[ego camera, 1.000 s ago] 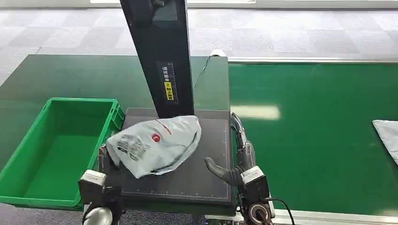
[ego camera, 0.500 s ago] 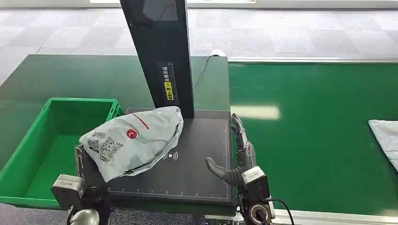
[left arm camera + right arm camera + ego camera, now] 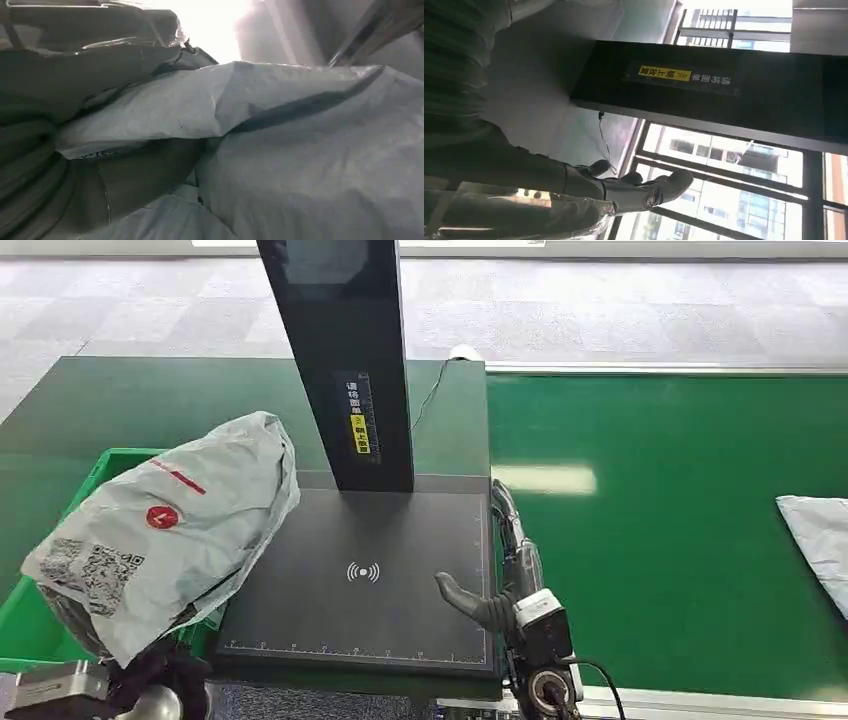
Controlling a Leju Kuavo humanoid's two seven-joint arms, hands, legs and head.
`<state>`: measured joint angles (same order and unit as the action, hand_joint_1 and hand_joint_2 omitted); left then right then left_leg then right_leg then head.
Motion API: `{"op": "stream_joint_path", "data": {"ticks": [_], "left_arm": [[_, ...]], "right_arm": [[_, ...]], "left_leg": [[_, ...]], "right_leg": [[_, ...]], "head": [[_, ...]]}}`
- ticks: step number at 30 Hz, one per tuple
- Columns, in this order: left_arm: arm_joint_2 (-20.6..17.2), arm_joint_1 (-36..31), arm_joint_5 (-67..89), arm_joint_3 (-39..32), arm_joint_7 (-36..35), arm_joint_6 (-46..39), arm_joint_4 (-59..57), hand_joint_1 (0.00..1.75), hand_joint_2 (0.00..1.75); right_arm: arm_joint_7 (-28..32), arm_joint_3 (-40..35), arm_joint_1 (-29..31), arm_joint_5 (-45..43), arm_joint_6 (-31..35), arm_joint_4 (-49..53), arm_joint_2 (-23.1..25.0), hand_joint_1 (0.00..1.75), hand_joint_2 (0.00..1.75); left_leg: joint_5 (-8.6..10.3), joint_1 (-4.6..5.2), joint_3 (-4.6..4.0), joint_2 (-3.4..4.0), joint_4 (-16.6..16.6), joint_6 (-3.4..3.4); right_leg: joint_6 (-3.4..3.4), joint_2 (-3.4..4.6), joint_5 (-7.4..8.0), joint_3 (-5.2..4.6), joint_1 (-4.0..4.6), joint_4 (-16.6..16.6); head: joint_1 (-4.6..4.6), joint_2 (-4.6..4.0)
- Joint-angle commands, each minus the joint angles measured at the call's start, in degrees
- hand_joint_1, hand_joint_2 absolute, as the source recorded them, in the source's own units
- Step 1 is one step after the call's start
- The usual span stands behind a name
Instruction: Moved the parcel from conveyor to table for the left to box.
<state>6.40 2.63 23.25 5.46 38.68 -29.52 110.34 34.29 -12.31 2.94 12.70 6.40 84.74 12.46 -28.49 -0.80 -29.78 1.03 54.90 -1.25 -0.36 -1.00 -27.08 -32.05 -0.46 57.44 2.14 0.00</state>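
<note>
A grey plastic parcel [image 3: 170, 530] with a red logo and a QR label hangs over the near right part of the green box [image 3: 100, 468], held from below by my left hand [image 3: 150, 670], most of which it hides. Up close in the left wrist view, the parcel [image 3: 300, 150] lies against my left hand [image 3: 75, 100]. My right hand [image 3: 505, 570] stands empty at the right edge of the black scanner plate [image 3: 360, 580], fingers stretched forward, thumb out to the side. In the right wrist view my right hand [image 3: 574, 185] holds nothing.
A black scanner post [image 3: 345, 360] rises from the back of the plate. The green conveyor [image 3: 660, 520] runs to the right and carries a second grey parcel [image 3: 820, 540] at its right edge. Dark green table [image 3: 150, 400] surrounds the box.
My left hand has lifted the parcel off the scanner plate and carried it left, over the green box. The second parcel on the conveyor has crept left. My right hand has not moved.
</note>
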Motion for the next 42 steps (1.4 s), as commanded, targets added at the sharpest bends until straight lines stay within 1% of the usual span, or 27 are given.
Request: {"op": "stream_joint_path", "data": {"ticks": [1,3,6,8,11,13,17,19,23,25,26,27,28,29,37,39,40,41,42], "left_arm": [[-0.5,-7.4,32.6,-15.5,-17.4,-10.5,-11.8,1.75,1.75],[-0.1,-7.7,33.4,-17.1,-17.2,-10.5,-12.7,1.75,1.75],[-0.9,-8.5,35.4,-18.0,-19.7,-10.5,-13.7,1.75,1.75],[-1.7,-9.1,39.8,-18.0,-24.8,-7.6,-15.3,1.75,1.75],[-1.9,-10.9,44.1,-18.1,-31.9,-0.6,-18.2,1.75,1.75],[-2.2,-11.6,45.1,-17.9,-35.3,3.4,-20.2,1.75,1.75],[-2.3,-11.8,45.2,-17.7,-35.8,3.9,-21.1,1.75,1.75],[-2.4,-12.1,45.3,-18.0,-38.4,6.4,-22.3,1.75,1.75],[-2.9,-13.8,43.9,-17.8,-39.7,8.9,-26.6,1.75,1.75],[-2.9,-14.7,44.0,-17.6,-40.7,10.1,-28.7,1.55,1.75],[-2.9,-14.9,44.0,-17.5,-40.9,10.4,-29.2,0.52,1.75],[-2.8,-15.0,43.6,-17.3,-41.0,10.6,-29.8,0.16,1.75],[-2.8,-14.9,43.4,-17.2,-41.0,10.7,-29.9,0.12,1.75],[-2.8,-14.7,43.2,-17.3,-40.8,9.6,-29.7,0.00,1.75],[-2.8,-14.0,42.5,-17.2,-39.8,7.3,-27.8,0.00,1.75],[-2.7,-13.7,41.1,-17.4,-38.6,4.3,-26.8,0.00,1.75],[-2.8,-13.3,39.3,-17.4,-36.2,0.9,-25.8,0.00,1.75],[-2.8,-13.3,39.3,-17.4,-36.2,0.9,-25.8,0.00,1.75],[-2.8,-12.8,37.9,-17.3,-33.9,-2.2,-24.3,0.00,1.75]], "right_arm": [[-0.2,0.8,-1.4,0.0,1.4,-1.4,-0.3,0.00,1.75],[-0.1,0.8,-1.6,0.2,1.3,-1.4,-0.3,0.00,1.75],[0.0,0.7,-1.0,0.5,1.0,-1.8,-0.1,0.00,1.75],[-0.2,0.7,-0.5,1.0,0.5,-1.8,-0.2,0.00,1.75],[-0.3,1.3,-0.7,1.5,0.5,-0.6,-0.2,0.00,1.75],[-0.5,1.8,-1.0,1.9,0.3,0.2,-0.2,0.00,1.75],[-0.5,2.0,-1.1,2.0,0.2,0.4,-0.2,0.00,1.75],[-0.6,2.3,-1.0,2.3,0.1,0.6,-0.1,0.00,1.75],[-0.9,2.3,-1.5,3.2,0.5,2.3,-0.4,0.00,1.75],[-1.5,2.0,-1.9,4.1,0.5,3.1,-0.5,0.00,1.75],[-1.6,1.9,-1.9,4.2,0.6,3.2,-0.4,0.00,1.75],[-1.6,1.9,-2.0,4.2,0.6,3.2,-0.4,0.00,1.75],[-1.6,1.8,-2.1,4.2,0.7,3.3,-0.3,0.00,1.75],[-1.6,1.8,-2.1,4.2,0.7,3.3,-0.4,0.00,1.75],[-1.6,1.4,-2.0,4.1,1.0,3.3,-0.5,0.00,1.75],[-1.6,1.1,-1.7,4.1,1.1,3.0,-0.7,0.00,1.75],[-1.7,0.9,-1.6,4.1,1.1,2.9,-0.8,0.00,1.75],[-1.7,0.9,-1.6,4.1,1.1,2.9,-0.8,0.00,1.75],[-1.7,0.8,-1.5,4.0,1.2,2.8,-0.9,0.00,1.75]], "left_leg": [[0.10,0.02,0.09,-0.21,-0.1,0.03],[0.12,0.01,0.07,-0.20,-0.1,0.03],[0.07,0.00,0.02,-0.09,-0.1,0.04],[0.05,0.01,0.05,-0.06,0.0,0.02],[0.06,0.02,0.01,-0.13,0.0,0.03],[0.08,0.01,-0.02,-0.18,0.0,0.04],[0.06,0.01,-0.02,-0.11,0.0,0.02],[0.07,0.01,-0.04,-0.18,0.0,0.04],[0.05,0.03,0.00,-0.10,0.0,0.02],[0.08,0.01,-0.03,-0.22,0.0,0.03],[0.07,0.02,-0.02,-0.18,0.0,0.03],[0.10,-0.01,-0.07,-0.29,0.0,0.05],[0.09,0.01,-0.04,-0.22,0.0,0.04],[0.06,0.02,-0.01,-0.15,0.0,0.03],[0.05,-0.01,-0.02,-0.13,0.0,0.03],[0.08,-0.01,-0.06,-0.17,0.0,0.05],[0.05,0.00,-0.03,-0.10,0.0,0.03],[0.04,-0.01,-0.03,-0.09,0.0,0.03],[0.06,-0.02,-0.06,-0.10,0.0,0.05]], "right_leg": [[-0.02,-0.09,0.03,0.11,-0.02,-0.1],[-0.02,-0.04,0.08,0.07,-0.01,-0.1],[0.00,0.03,0.05,0.02,0.01,-0.1],[0.00,0.02,0.02,0.03,0.01,0.0],[0.01,-0.05,0.01,0.01,-0.01,0.0],[0.02,-0.07,0.03,0.00,0.00,0.0],[0.01,-0.04,0.02,-0.01,0.00,0.0],[0.01,-0.09,0.02,-0.02,0.00,0.0],[0.01,-0.04,0.01,-0.01,-0.02,0.0],[0.01,-0.13,0.01,-0.01,0.00,0.0],[0.01,-0.11,0.01,-0.02,-0.01,0.0],[0.02,-0.16,0.04,-0.04,0.02,0.0],[0.02,-0.11,0.03,-0.02,0.00,0.0],[0.02,-0.07,0.02,-0.01,-0.01,0.0],[0.01,-0.01,0.03,0.00,0.02,0.0],[0.02,-0.03,0.06,-0.03,0.02,-0.1],[0.01,-0.01,0.03,-0.02,0.01,0.0],[0.01,0.01,0.03,-0.02,0.02,0.0],[0.02,0.04,0.06,-0.05,0.03,0.0]], "head": [[-0.02,0.00],[0.00,0.00],[-0.02,0.00],[0.00,0.00],[-0.02,0.00],[0.00,0.00],[-0.02,0.00],[-0.02,0.00],[0.00,0.00],[0.00,0.00],[-0.02,0.00],[-0.02,0.00],[-0.02,0.00],[-0.02,0.00],[-0.02,0.00],[-0.02,0.00],[-0.02,0.00],[0.00,0.00],[-0.02,0.00]]}}
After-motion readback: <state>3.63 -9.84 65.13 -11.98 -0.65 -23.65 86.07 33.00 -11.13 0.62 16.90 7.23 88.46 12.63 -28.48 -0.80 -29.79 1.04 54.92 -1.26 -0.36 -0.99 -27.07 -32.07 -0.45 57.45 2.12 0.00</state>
